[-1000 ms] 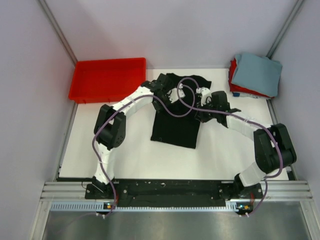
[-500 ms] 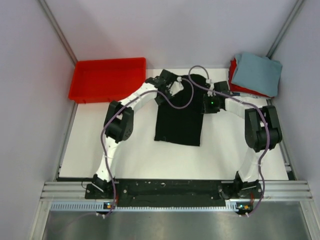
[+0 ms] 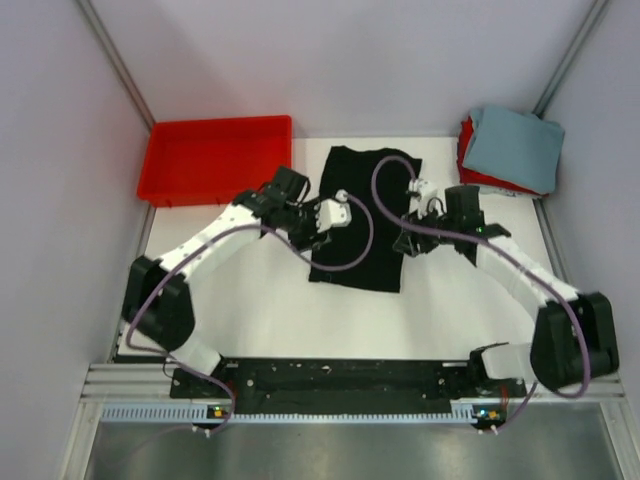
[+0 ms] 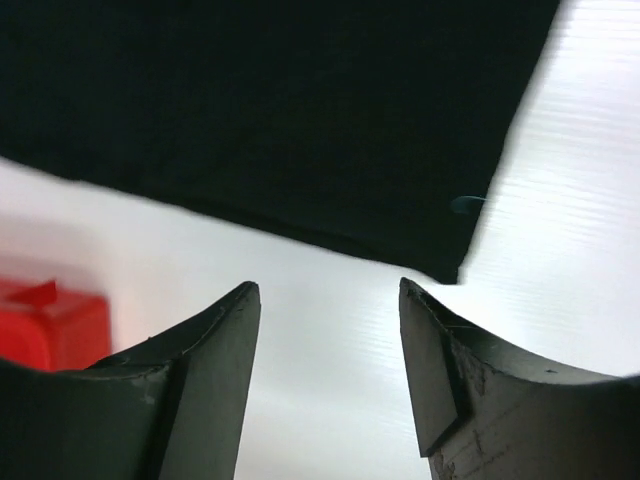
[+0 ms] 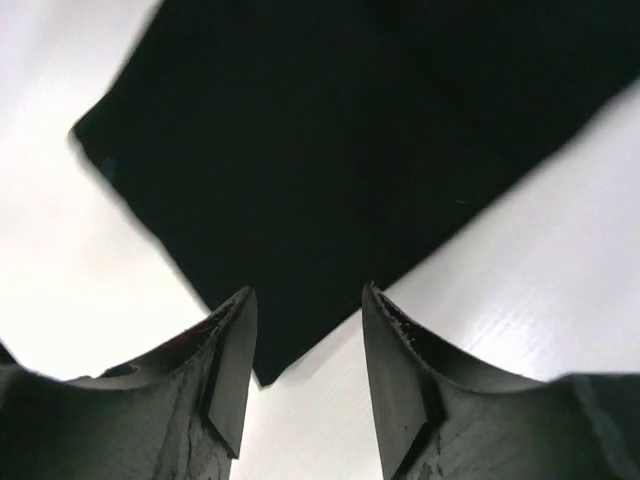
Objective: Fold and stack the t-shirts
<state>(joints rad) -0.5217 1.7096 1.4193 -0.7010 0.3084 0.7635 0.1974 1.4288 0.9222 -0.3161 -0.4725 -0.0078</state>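
The black t-shirt (image 3: 380,255) lies flat mid-table (image 3: 250,300) as a narrow panel, apparently folded lengthwise; left fingers (image 4: 215,340) and right fingers (image 5: 405,350) hover apart, empty, beside its edges; grey-blue t-shirt (image 3: 512,145) sits folded atop red t-shirt (image 3: 480,180), far right; probably crosswise folds and stacking remain.

White table (image 3: 250,300), and flat in the middle of it lies the black t-shirt (image 3: 385,265), one long rectangle running front to back. Far-left corner, the red tray (image 3: 215,158) sits square. Far right, a folded red shirt (image 3: 480,180), perhaps more than one, lies beneath the grey-blue shirt (image 3: 513,147).
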